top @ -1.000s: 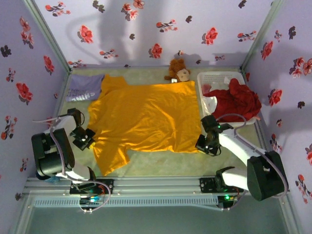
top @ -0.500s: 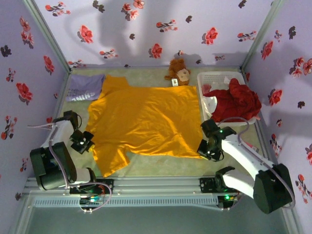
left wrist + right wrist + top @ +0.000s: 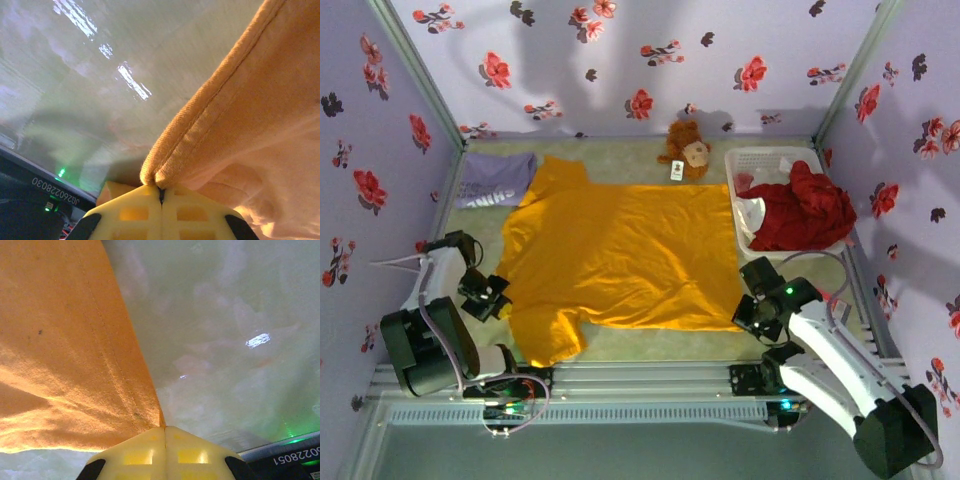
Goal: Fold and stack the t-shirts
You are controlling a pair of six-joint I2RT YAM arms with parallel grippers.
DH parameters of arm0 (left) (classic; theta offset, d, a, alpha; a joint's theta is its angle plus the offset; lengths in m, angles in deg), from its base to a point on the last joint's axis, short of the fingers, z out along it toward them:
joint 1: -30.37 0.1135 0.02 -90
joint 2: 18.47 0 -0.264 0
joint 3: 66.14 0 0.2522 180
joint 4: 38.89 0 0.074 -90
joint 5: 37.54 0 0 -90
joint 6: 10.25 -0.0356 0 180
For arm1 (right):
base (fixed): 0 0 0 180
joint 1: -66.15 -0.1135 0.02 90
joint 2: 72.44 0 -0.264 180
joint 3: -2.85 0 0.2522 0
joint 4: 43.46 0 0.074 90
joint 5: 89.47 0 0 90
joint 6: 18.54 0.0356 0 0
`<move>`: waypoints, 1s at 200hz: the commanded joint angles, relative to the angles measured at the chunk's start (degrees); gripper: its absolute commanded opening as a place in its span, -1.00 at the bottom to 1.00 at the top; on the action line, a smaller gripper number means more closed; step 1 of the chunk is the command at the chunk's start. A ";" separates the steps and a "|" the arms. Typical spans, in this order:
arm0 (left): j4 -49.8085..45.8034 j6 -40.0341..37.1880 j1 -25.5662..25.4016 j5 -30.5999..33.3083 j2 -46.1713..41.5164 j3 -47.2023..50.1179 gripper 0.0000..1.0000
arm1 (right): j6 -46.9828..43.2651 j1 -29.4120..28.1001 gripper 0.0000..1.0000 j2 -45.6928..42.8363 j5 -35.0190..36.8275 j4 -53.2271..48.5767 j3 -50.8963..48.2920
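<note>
An orange-yellow t-shirt (image 3: 620, 250) lies spread flat across the middle of the table. My left gripper (image 3: 492, 297) is shut on its left hem; the left wrist view has the folded hem (image 3: 200, 130) pinched between my yellow fingertips (image 3: 140, 212). On the other side my right gripper (image 3: 748, 312) is shut on the shirt's near right corner (image 3: 150, 415), the cloth (image 3: 60, 350) running away up and left. A pale lavender t-shirt (image 3: 495, 182) with white lettering lies folded at the far left corner.
A white slatted basket (image 3: 760, 160) at the far right holds a red cloth (image 3: 805, 212). A brown plush toy (image 3: 686, 148) sits against the back wall. Flowered walls close in the table on three sides; a metal rail (image 3: 640, 378) runs along the near edge.
Both grippers have pulled toward the near edge with the orange-yellow shirt, dragging it nearer and stretching it flatter. The right arm has swung out to the right.
</note>
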 commanded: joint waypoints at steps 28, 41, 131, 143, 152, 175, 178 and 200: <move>-3.60 -6.80 0.74 -1.32 5.90 -14.92 -1.00 | -5.64 -0.09 -1.00 10.42 3.67 -3.28 10.58; -3.66 -7.31 0.74 -2.85 7.96 -18.12 -1.00 | -6.62 0.01 -1.00 13.60 3.75 -2.15 12.10; -3.19 -8.29 0.91 -13.72 24.80 -33.85 -1.00 | -13.17 3.82 -1.00 32.08 9.84 -0.53 27.12; -3.28 -8.29 0.91 -13.91 25.67 -34.93 -1.00 | -13.37 4.22 -1.00 33.77 10.25 -0.19 28.50; -2.87 -8.13 0.91 -13.92 26.09 -35.01 -1.00 | -13.53 4.53 -1.00 34.99 10.70 0.08 29.32; -2.33 -8.16 1.00 -14.00 28.31 -35.23 -1.00 | -12.96 4.93 -1.00 37.07 12.96 1.43 30.88; -2.31 -8.20 1.00 -14.00 28.62 -35.27 -1.00 | -12.70 4.94 -1.00 37.23 13.25 1.90 30.92; -1.69 -8.64 1.05 -14.05 30.75 -35.49 -1.00 | -11.57 5.19 -1.00 38.50 14.71 4.21 30.95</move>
